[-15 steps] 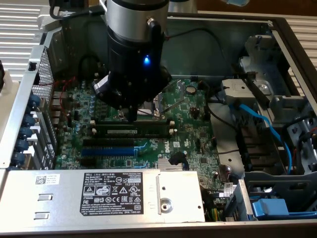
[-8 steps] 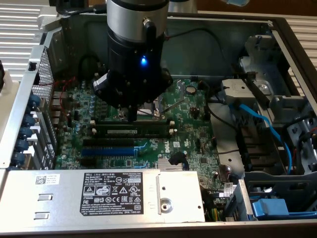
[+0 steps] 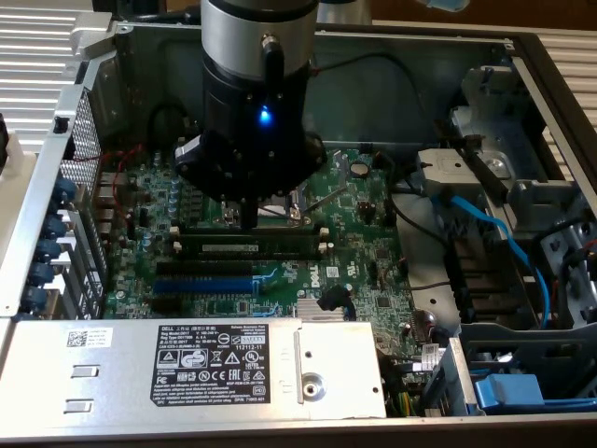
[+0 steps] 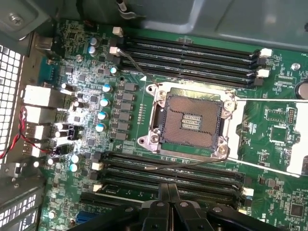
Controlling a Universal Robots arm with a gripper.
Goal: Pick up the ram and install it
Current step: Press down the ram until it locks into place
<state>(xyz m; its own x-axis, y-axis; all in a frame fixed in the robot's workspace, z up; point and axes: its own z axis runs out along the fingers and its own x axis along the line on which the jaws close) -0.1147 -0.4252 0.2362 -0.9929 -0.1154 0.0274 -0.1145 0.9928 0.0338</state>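
Right now the arm hangs over the middle of an open computer case [image 3: 56, 121], its gripper [image 3: 250, 217] low over the green main board [image 3: 354, 271]. The fingers [image 4: 168, 197] are pressed together, tips meeting, with nothing seen between them. In the exterior view a finger reaches down to the ram [image 3: 252, 248], a long dark green stick with a pale label lying in one of the black slots just below the centre of the frame; whether the tip actually touches it I cannot tell.

Around it the space is crowded. Above the ram sits the square processor socket [image 4: 190, 120], mostly hidden in the exterior view by the arm's thick black wrist [image 3: 252, 103]. Below the ram comes a blue slot [image 3: 203, 285], then a small ribbed metal block [image 3: 322, 310]. Along the bottom of the frame a grey metal box with a printed label [image 3: 201, 364] rises above the board like a wall. At the exterior view's left, a perforated panel and a row of blue clips [image 3: 51, 247] close that side. At the exterior view's right, a blue cable [image 3: 504, 243] curves past a grey bracket [image 3: 448, 173], and black cables [image 3: 420, 201] loop near the board's edge.

In the wrist view, more black slots with white end clips [image 4: 192, 60] run on the far side of the socket, and a thin wire lever [image 4: 134, 62] slants across them. Open room lies mostly straight up, and over the board's bare green stretch toward the exterior view's right.
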